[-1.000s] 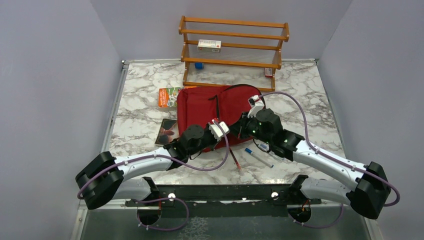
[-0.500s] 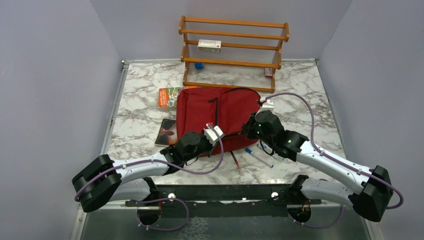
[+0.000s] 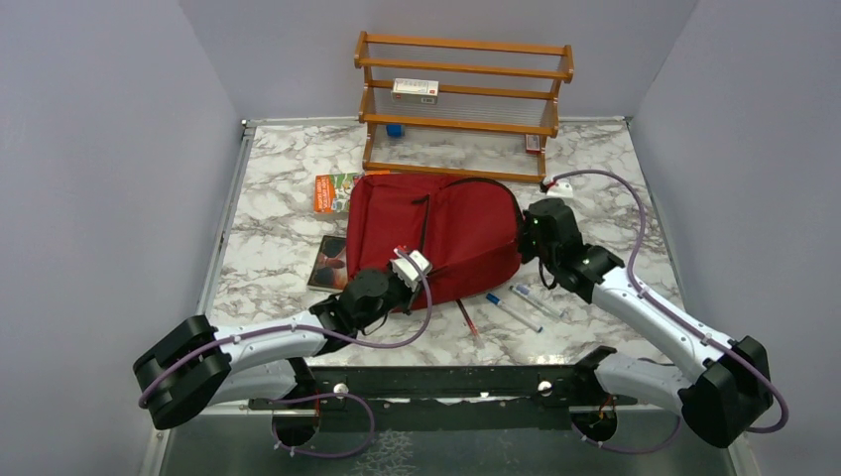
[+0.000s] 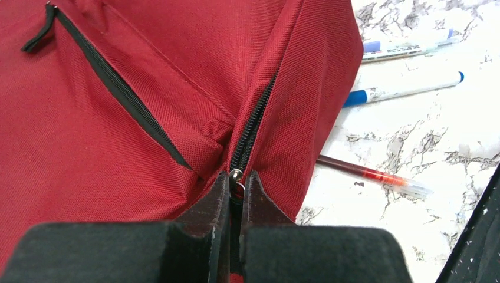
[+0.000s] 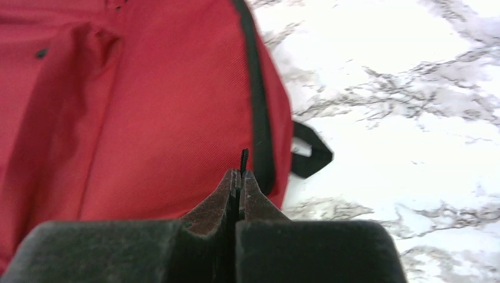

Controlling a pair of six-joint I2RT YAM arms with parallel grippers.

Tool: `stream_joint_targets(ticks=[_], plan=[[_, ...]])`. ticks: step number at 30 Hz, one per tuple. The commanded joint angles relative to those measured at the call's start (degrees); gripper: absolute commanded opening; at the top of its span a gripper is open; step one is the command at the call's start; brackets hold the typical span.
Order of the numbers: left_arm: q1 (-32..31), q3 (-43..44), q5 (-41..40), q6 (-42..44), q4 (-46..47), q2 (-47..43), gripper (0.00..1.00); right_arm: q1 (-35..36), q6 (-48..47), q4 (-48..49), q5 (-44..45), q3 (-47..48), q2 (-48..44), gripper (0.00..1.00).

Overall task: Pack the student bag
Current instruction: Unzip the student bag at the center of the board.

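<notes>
"On the marble bench (image 3: 615, 178), how many bags are there?"

"One. The student bag (image 3: 436, 233), dark red, lies flat in the middle, just in front of the wooden rack (image 3: 464, 99)."

"And the end effectors?"

"Two, both at the bag. The left end effector (image 4: 236, 180) is at the bag's near edge, its jaws pinched together on the zipper pull (image 4: 236, 174). The right end effector (image 5: 239, 180) is at the bag's right side, clamped tight on a thin black tab (image 5: 243, 158). What that tab belongs to cannot be told."

"Pens?"

"Four can be told apart, all by the bag's near right corner: a red pen (image 4: 371, 175), a blue-capped pen (image 4: 401, 88) and, farther, a capped pen (image 4: 407, 47) and a clear one side by side."

"Books?"

"Two, to the left of the bag. An orange-and-green book (image 3: 334, 191) lies at its far corner, and a dark book (image 3: 332, 260) lies nearer. Both are right against the bag."

"And on the rack?"

"Three small things: a white box (image 3: 415, 90) on an upper shelf, then a blue item (image 3: 395, 130) and a red-and-white item (image 3: 533, 143) lower down."
</notes>
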Motion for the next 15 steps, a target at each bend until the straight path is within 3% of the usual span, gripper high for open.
stream_joint_targets(ticks=[1,9,12,15], plan=[[-0.02,-2.75,-5.96,-1.76,-1.35,-2.7,0.0,-6.57,-4.81,2.11,-1.28,2.18,2.28,0.0],[-0.02,-3.78,-6.23,-2.49,-1.34,-5.25,0.02,-13.84,-9.0,8.21,-8.91,3.55,5.85,0.01],[-0.02,-2.64,-3.98,-2.18,-1.34,-6.53,0.18,-13.85,-11.37,11.78,-16.13,2.15,3.71,0.0],[-0.02,-0.56,0.34,-2.17,-1.35,-8.26,0.41,-13.85,-12.31,14.09,-26.28,0.78,0.78,0.0]])
